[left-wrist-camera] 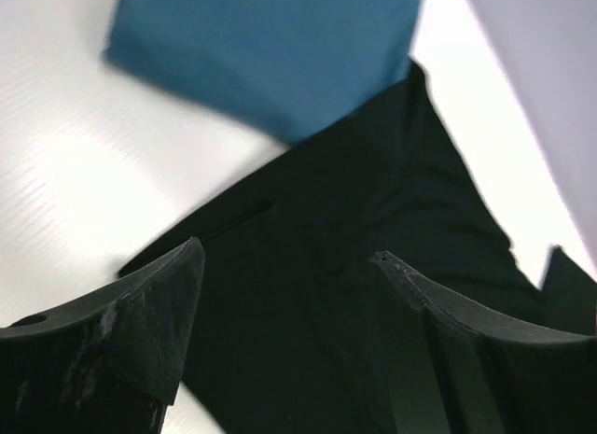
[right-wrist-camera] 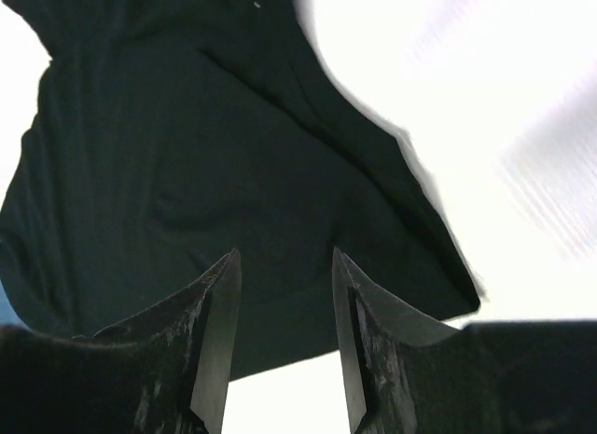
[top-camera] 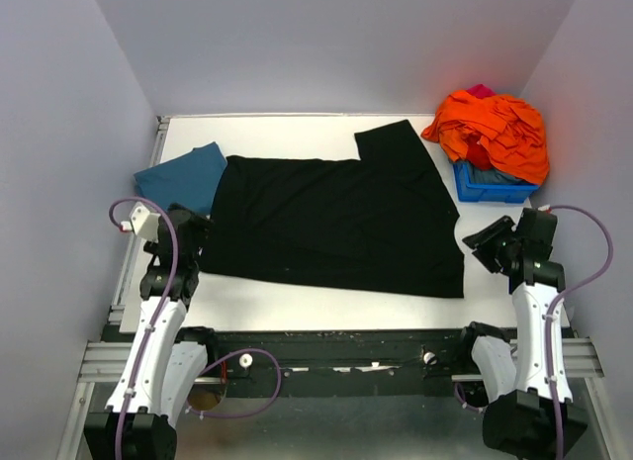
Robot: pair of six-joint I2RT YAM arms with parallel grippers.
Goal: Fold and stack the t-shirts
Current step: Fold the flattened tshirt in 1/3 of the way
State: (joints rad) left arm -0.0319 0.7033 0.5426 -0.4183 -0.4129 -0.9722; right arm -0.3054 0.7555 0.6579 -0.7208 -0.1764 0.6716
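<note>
The black t-shirt (top-camera: 336, 218) lies flat on the table (top-camera: 297, 307); the teal t-shirt (top-camera: 183, 178) sits folded at its far left. The left gripper (left-wrist-camera: 289, 257) and right gripper (right-wrist-camera: 280, 266) hover by its near corners, fingers spread, holding nothing. I think each should pinch all 2 layers and lift together.

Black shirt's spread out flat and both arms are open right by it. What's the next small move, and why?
Probably lower the left gripper onto the middle of the black shirt and close on it. The shirt lies spread and unfolded, the left and the right gripper hang open and empty over it, and the teal shirt sits folded beside it.
</note>
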